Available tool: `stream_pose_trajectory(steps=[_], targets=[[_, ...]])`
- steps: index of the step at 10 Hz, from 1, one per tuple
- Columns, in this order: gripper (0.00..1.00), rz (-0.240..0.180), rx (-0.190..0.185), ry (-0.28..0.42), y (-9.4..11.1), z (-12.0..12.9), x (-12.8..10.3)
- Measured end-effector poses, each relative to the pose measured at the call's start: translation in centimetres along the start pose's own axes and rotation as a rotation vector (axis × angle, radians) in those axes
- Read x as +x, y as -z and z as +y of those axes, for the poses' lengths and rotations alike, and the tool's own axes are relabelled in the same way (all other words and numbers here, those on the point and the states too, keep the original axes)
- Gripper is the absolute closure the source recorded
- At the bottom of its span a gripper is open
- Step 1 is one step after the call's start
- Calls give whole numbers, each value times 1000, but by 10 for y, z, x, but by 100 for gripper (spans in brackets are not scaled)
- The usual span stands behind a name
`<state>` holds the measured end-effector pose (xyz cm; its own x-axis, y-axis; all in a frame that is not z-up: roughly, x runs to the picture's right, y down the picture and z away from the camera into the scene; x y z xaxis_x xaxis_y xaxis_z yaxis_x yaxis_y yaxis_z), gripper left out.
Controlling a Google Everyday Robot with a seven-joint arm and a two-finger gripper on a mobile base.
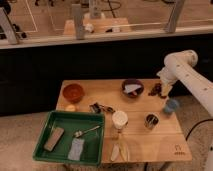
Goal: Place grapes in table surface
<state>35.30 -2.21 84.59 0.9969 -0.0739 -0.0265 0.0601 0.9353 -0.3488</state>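
The end effector is hanging at the far right edge of the surface, right beside the grapes, which are lying or being held just right of the dark bowl. I cannot tell whether the end effector is open, closed or already gripping the bunch, nor whether the grapes are resting on the wood or sitting slightly above it.

Judging from this, the step in hand may be reaching to pick the bunch up. If so, doing it well is calling for a slow, straight descent until the fingers are around the berries, then a gentle grasp. The bunch is lumpy and may be rolling toward the edge, so a grasp around its middle is looking safer. The blue cup and the small metallic cup are standing near, so the arm should be avoiding a sideways sweep. The green tray is lying well apart on the left.

A small dark logo is showing at the near right corner; it is too small to read, and no other writing is showing
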Motion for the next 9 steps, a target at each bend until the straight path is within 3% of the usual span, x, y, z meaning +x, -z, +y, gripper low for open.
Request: stream_pose_trajectory(steps=[6, 9], targets=[[20, 1, 2, 1, -3, -4, 2], [20, 18, 10, -26, -28, -21, 16]])
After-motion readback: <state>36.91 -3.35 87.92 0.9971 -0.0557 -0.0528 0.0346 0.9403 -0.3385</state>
